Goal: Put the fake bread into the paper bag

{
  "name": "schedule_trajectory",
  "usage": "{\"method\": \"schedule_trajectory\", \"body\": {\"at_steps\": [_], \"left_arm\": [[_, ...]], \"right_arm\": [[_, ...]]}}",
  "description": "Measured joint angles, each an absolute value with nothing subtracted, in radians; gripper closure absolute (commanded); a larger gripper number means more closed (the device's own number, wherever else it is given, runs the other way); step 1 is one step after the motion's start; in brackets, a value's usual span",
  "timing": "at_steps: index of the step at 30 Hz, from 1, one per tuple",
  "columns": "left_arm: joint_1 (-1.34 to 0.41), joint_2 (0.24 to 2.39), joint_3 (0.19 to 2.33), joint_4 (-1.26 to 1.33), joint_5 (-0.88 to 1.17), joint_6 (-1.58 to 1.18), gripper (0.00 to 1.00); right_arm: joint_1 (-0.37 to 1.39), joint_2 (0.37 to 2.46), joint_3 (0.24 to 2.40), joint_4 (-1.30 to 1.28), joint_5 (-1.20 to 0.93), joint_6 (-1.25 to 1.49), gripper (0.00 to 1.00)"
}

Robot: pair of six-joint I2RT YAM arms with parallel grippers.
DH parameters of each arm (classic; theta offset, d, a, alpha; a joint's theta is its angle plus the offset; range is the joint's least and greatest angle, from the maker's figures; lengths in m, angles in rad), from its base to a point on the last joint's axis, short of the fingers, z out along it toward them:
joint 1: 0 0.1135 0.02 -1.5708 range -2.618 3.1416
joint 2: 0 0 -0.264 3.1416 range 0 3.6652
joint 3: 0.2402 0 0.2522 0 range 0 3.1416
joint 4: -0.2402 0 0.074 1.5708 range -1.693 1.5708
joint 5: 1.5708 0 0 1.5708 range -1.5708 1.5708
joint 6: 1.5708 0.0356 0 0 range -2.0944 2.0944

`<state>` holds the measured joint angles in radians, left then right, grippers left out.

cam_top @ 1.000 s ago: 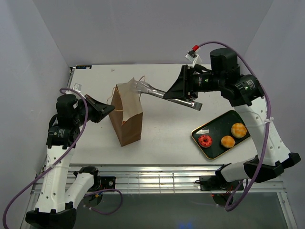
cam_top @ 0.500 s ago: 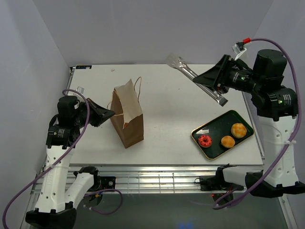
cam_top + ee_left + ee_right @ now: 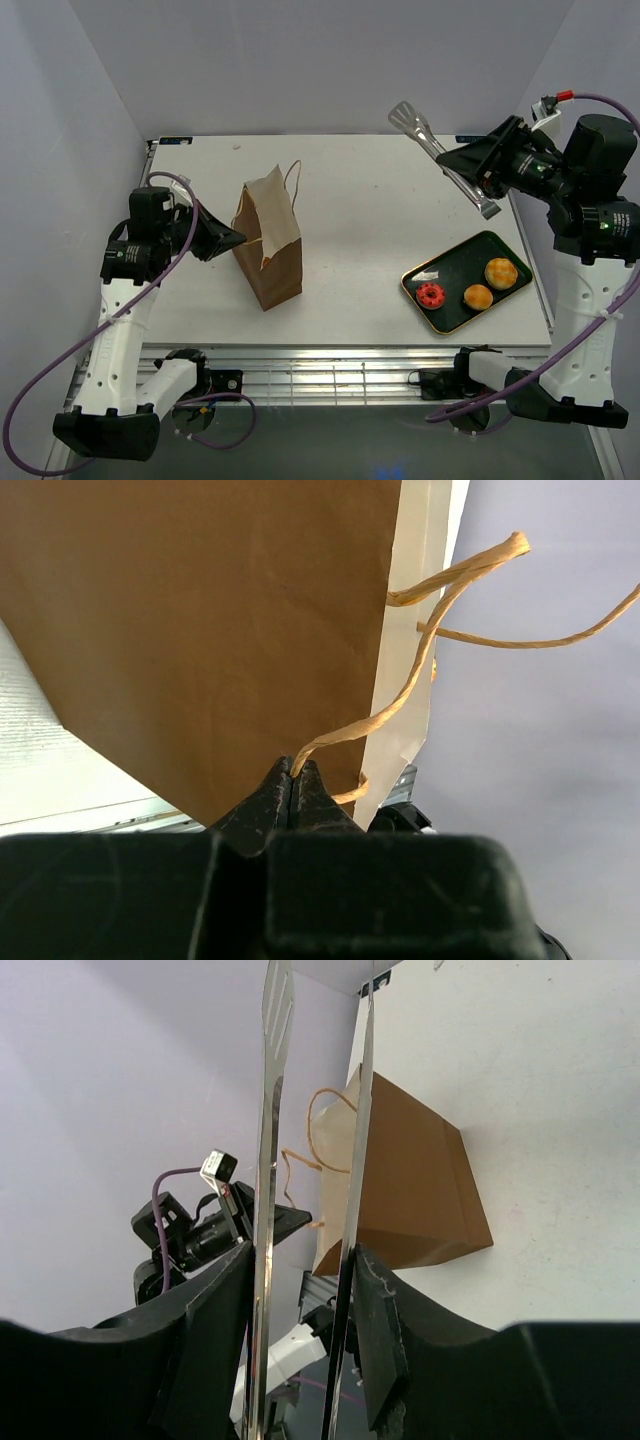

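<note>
Left gripper (image 3: 293, 777) pinched tight on cord handle (image 3: 470, 565) of paper bag (image 3: 200, 630) — right gripper (image 3: 303, 1260) clamps metal tongs (image 3: 268, 1160)

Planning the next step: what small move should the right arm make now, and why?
Probably lower the tongs toward the donut on the tray: they look empty, and the left gripper holds the bag by its handle.
</note>
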<state>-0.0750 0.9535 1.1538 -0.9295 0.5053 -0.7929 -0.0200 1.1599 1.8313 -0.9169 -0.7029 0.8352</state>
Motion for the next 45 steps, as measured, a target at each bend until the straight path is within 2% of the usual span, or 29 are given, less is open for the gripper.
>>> {"method": "schedule_trajectory", "body": {"at_steps": [5, 11, 16, 23, 35, 45], "left_arm": [[-0.075, 0.973, 1.168, -0.945, 0.517, -0.785, 1.00], [-0.075, 1.000, 1.208, -0.978, 0.535, -0.770, 1.00], [-0.075, 1.028, 1.238, -0.987, 0.545, -0.763, 1.00], [-0.075, 1.040, 1.239, -0.992, 0.553, -0.763, 1.00], [-0.075, 1.040, 1.239, -0.995, 0.559, -0.763, 1.00], [-0.075, 1.061, 1.239, -0.995, 0.558, -0.763, 1.00]], "right_arm": [[-0.080, 1.144, 1.789, -0.936, -0.690, 0.807, 0.51], [-0.142, 1.169, 1.679, -1.109, -0.564, 0.658, 0.51], [-0.152, 1.158, 1.509, -1.228, -0.432, 0.550, 0.51], [-0.155, 1.002, 1.237, -1.309, -0.363, 0.526, 0.51], [-0.155, 0.912, 1.093, -1.316, -0.228, 0.486, 0.50], [-0.155, 0.881, 1.016, -1.314, -0.204, 0.464, 0.50]]}}
